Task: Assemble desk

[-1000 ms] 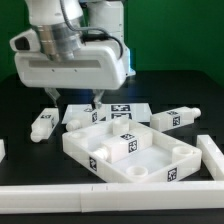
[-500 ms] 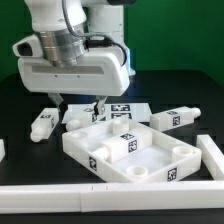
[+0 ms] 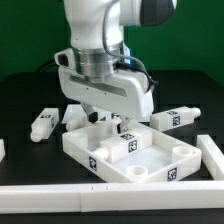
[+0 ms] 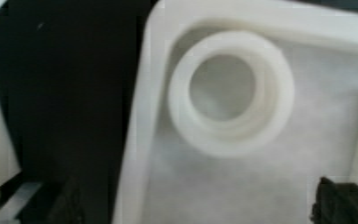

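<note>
Wrist view: hand [image 4: 185, 200] spread wide over tabletop [image 4: 322, 172] socket [image 4: 229, 100].

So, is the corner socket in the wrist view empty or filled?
Empty: the socket shows a bare hollow with nothing inside.

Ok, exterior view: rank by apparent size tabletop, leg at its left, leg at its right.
1. tabletop.
2. leg at the view's right and leg at its left: near alike, lying at different angles, so unranked.
</note>
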Motion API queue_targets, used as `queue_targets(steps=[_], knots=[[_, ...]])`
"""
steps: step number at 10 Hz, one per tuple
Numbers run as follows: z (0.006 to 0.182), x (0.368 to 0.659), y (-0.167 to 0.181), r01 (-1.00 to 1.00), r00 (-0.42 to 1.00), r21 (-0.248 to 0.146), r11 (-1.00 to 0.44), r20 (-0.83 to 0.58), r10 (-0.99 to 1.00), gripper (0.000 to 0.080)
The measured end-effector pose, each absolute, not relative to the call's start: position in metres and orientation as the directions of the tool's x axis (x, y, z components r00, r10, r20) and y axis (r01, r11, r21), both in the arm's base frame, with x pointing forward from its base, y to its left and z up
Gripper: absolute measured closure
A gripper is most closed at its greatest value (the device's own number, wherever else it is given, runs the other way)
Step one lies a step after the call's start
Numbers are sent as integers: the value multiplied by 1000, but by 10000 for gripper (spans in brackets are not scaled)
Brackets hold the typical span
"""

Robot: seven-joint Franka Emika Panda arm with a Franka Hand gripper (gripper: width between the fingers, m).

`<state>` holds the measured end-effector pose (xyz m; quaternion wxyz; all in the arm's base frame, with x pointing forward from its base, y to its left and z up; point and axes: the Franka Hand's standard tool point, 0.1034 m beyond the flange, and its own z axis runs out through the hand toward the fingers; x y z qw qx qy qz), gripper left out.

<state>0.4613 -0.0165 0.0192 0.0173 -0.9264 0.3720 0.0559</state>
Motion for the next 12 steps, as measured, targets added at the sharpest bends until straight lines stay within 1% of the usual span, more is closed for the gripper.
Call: queue_targets(steps=[2,6,7,8,9,10,11,12], knots=[[9,453,-13,-680,727,16,-733,-118,-677,150],[8,453,-21,-613,785,3,-790,-108,-609,150],[8,453,-21,-610,788,3,-792,-109,-607,259],[8,453,-21,-608,789,2,-794,-108,-605,395],[8,453,-21,-607,789,3,-794,-109,-604,395],[7,450,-21,-608,789,6,-794,-115,-604,576],[6,448,-23,-613,784,10,-790,-119,-609,708],[7,449,-27,-629,772,8,-778,-114,-625,708]])
